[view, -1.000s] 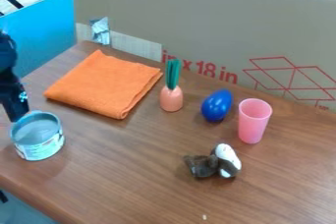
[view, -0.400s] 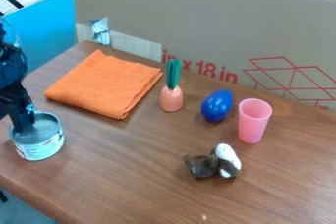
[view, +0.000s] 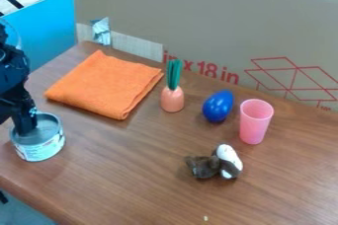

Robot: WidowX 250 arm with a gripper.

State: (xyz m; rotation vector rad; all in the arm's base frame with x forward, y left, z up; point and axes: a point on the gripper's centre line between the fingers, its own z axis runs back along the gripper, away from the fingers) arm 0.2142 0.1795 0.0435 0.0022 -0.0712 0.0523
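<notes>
Between eight and nine o'clock from the middle of the view, near the left edge of the brown wooden worktop (view: 142,182), stands an open, upright round can with a pale blue and white label (view: 41,151). The black gripper (view: 27,131) hangs down from the nine o'clock side, and its lower end overlaps the far left part of the can's rim and reaches into the mouth. Whether the gripper is released or clenched, or has hold of the rim, I cannot tell

Just beyond the can, toward one o'clock from it, lies a folded orange cloth (view: 105,86), flat, one corner pointing to twelve. Close to the centre of the view, near the cloth's right-hand corner, a toy with a rounded pale orange body and green stalks (view: 173,99) stands upright. Out at three o'clock from it is a glossy blue egg-shaped object (view: 218,106), and just past that, a little toward four, an upright pink plastic cup (view: 255,123). Down at five o'clock lies a small brown and white toy (view: 228,160), apart from the cup. Along twelve o'clock, behind everything, runs a cardboard panel (view: 198,17) with red printing, and a piece of silvery tape (view: 101,31) is stuck on it near eleven
</notes>
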